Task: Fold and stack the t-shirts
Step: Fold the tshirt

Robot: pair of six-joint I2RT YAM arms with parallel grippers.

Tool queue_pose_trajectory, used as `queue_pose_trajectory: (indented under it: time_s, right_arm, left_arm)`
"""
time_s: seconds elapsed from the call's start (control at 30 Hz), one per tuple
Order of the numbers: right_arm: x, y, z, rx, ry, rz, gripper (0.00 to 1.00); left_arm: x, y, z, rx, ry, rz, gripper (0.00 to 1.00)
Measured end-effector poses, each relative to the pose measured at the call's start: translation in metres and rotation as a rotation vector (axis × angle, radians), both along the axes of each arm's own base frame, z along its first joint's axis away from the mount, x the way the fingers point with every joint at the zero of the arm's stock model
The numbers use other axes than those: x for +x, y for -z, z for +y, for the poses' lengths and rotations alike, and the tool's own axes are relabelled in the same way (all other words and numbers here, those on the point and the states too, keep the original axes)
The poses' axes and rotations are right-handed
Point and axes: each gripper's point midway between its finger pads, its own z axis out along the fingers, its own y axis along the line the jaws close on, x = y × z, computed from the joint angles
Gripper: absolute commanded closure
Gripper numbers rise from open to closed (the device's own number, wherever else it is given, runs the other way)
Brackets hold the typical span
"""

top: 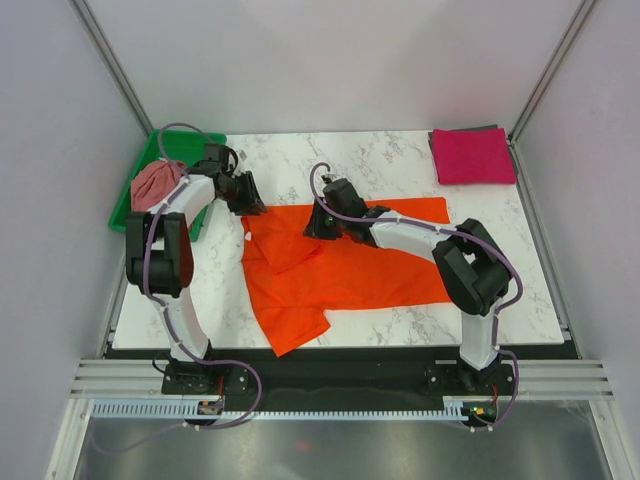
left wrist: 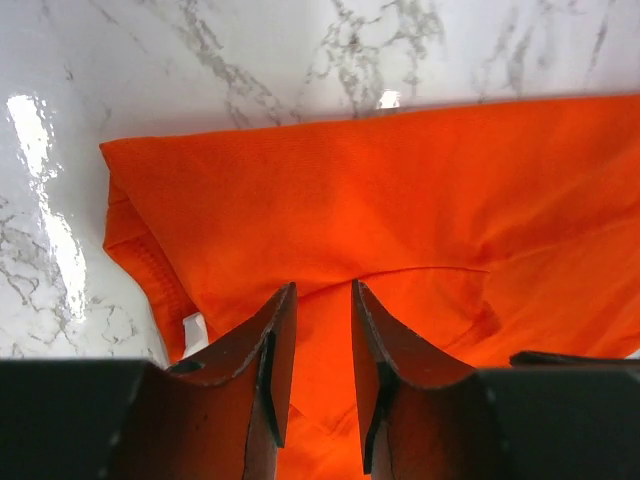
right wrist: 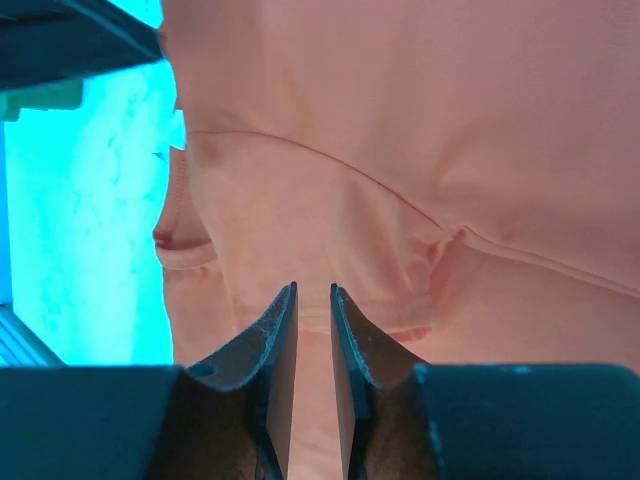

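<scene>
A: Where's the orange t-shirt [top: 335, 268]?
B: Middle of the table [top: 520, 270]. It lies mostly flat, with one flap poking toward the near edge and a long strip running right along the far side. Looks partly folded, not a neat packet yet.
A: Left gripper [left wrist: 322, 292]?
B: Over the shirt's far-left corner. Jaws are parted a moderate way, the cloth lies flat under them and nothing sits between. It holds nothing.
A: Right gripper [right wrist: 312, 290]?
B: Near the left one, over the same shirt but closer to the middle. Jaws are a narrow slit apart and cloth shows through the gap. I see no pinched bunch, so I'm calling it empty too.
A: Why both on that shirt?
B: My read is that two grab points let them lift it evenly and lay a straight fold. One arm alone would drag it skewed.
A: Other shirts?
B: The magenta t-shirt [top: 472, 156] is folded square at the far-right corner, well apart. That's probably the stack spot, out of the working area. The dusty rose t-shirt [top: 157, 183] is bunched in the green tray [top: 122, 212] at far left, beside the left arm. I'd guess it's waiting its turn.
A: Progress?
B: One folded, one in work, one untouched.
</scene>
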Motion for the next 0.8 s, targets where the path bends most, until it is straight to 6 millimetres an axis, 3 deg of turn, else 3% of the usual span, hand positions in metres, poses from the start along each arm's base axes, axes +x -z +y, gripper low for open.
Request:
queue_pose_trajectory:
  time_s: [0.13,0.27,0.33,0.37,0.6,0.8]
  right_arm:
    - [0.0,0.007,0.005,0.009,-0.022,0.011,0.74]
    - [-0.008,0.037,-0.003,-0.028,-0.026,0.053,0.74]
    - [-0.017,0.057,-0.015,-0.064,-0.023,0.089,0.74]
    - [-0.021,0.063,-0.02,-0.072,-0.019,0.105,0.74]
    - [-0.017,0.056,-0.027,-0.089,-0.023,0.081,0.73]
    - [-0.009,0.025,-0.027,-0.057,-0.014,0.032,0.71]
  left_arm:
    - [-0.007,0.029,0.002,0.005,-0.014,0.078,0.64]
    - [-0.021,0.057,0.01,0.044,-0.039,0.151,0.64]
    - [-0.024,0.062,0.011,0.051,-0.047,0.166,0.64]
    - [-0.022,0.062,0.012,0.06,-0.051,0.162,0.64]
    - [-0.021,0.055,0.015,0.091,-0.062,0.146,0.62]
    - [-0.02,0.008,0.011,0.082,-0.057,0.044,0.61]
